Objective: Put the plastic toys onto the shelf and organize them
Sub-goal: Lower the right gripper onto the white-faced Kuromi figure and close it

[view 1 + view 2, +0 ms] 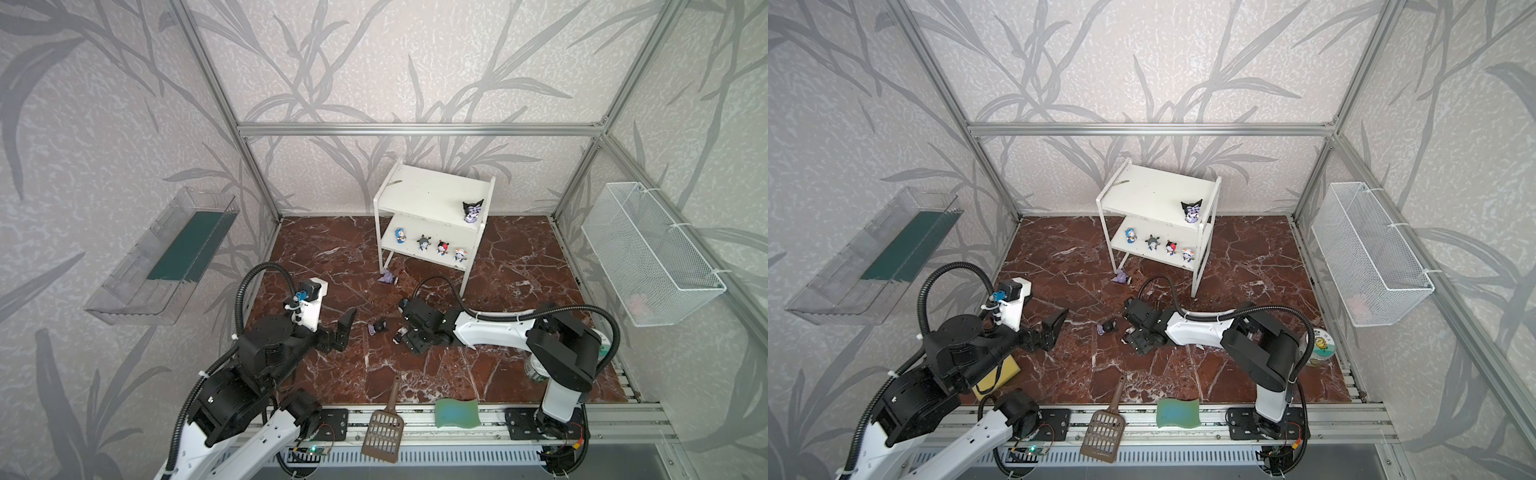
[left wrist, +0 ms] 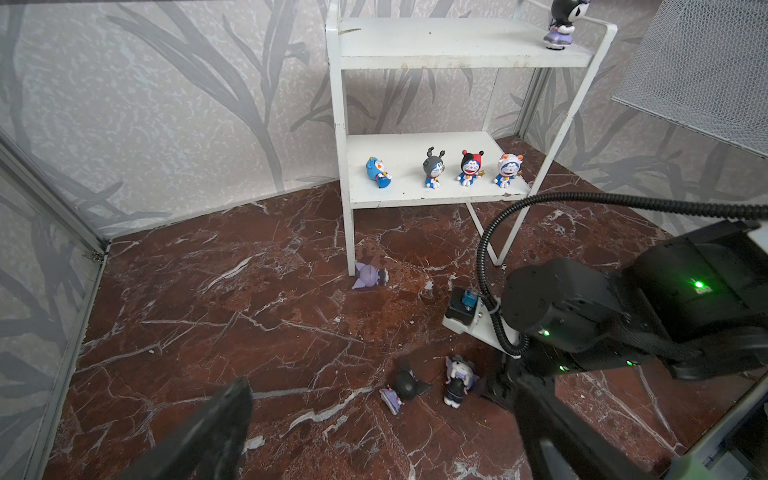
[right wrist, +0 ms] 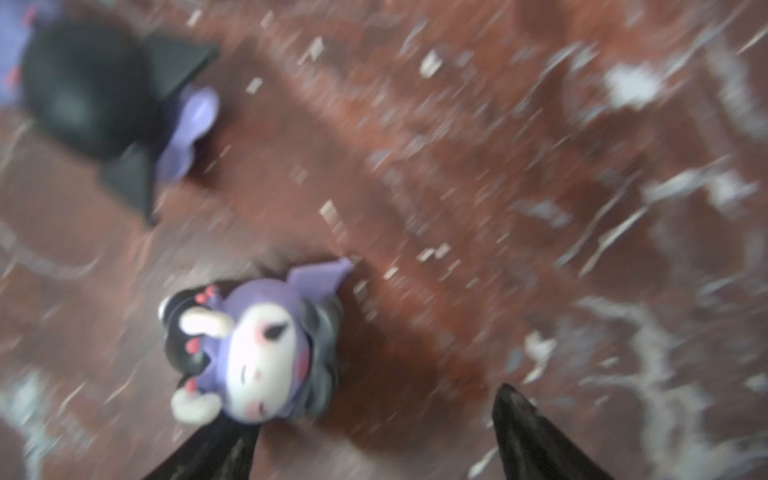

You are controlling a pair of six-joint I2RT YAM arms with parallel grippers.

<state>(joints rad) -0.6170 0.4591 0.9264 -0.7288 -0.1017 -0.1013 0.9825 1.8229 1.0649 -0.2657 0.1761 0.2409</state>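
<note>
A purple toy (image 3: 257, 353) lay on the floor (image 1: 519, 270), just beside one finger of the right gripper (image 3: 370, 409), whose jaws stood apart. A black-headed toy (image 1: 378, 327) lay near. The shelf (image 1: 428, 195) carried five toys (image 1: 441, 248). The left gripper (image 1: 341, 332) was wide open.

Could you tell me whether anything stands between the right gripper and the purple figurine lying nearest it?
Nothing visible does: the purple-hooded, white-faced plastic figurine lies right at one fingertip of the open right gripper, outside the gap.

Brown scoop (image 1: 382, 432) lies beside green sponge (image 1: 457, 413); mesh basket (image 1: 648, 249) perhaps holds something pinkish (image 1: 636, 305).
</note>
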